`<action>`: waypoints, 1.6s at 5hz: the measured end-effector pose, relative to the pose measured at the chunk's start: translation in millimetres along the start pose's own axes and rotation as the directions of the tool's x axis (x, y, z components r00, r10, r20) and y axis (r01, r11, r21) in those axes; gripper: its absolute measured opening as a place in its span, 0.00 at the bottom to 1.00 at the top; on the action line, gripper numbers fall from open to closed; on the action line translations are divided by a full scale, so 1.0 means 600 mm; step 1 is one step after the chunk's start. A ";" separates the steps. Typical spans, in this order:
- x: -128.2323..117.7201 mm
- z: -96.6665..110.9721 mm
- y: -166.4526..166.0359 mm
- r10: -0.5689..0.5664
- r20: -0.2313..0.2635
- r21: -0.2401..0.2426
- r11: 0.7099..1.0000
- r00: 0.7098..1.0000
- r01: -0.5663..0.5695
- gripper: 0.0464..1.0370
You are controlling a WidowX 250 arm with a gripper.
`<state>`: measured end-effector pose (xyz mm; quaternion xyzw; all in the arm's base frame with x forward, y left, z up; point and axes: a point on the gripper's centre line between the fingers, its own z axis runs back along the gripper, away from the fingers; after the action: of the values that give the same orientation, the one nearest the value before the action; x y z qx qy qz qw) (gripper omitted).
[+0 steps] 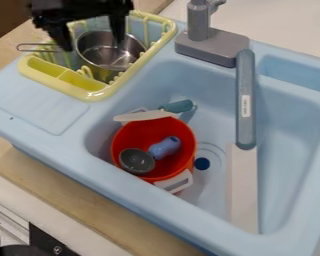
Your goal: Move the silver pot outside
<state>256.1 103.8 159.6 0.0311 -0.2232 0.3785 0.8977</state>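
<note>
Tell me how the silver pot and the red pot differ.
The silver pot is shiny metal; the red pot is plain red.
The silver pot sits in the yellow rack; the red pot is down in the sink.
The silver pot has a wire handle, the red pot a white one.
Both are round and open at the top.

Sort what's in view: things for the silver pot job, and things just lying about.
For the job:
silver pot
yellow rack holding it
gripper over it

Just lying about:
red container in the sink
blue-handled scoop inside it
teal-handled utensil
long grey-handled utensil
</note>
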 end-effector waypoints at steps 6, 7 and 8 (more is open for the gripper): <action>0.039 -0.057 0.013 0.240 -0.080 0.058 0.970 0.967 -0.236 0.96; 0.029 -0.064 0.017 0.266 -0.088 0.070 0.963 0.960 -0.260 0.96; 0.024 -0.083 0.013 0.278 -0.100 0.094 0.958 0.955 -0.269 0.96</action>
<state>278.3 130.1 119.8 0.0140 -0.1594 0.5089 0.8458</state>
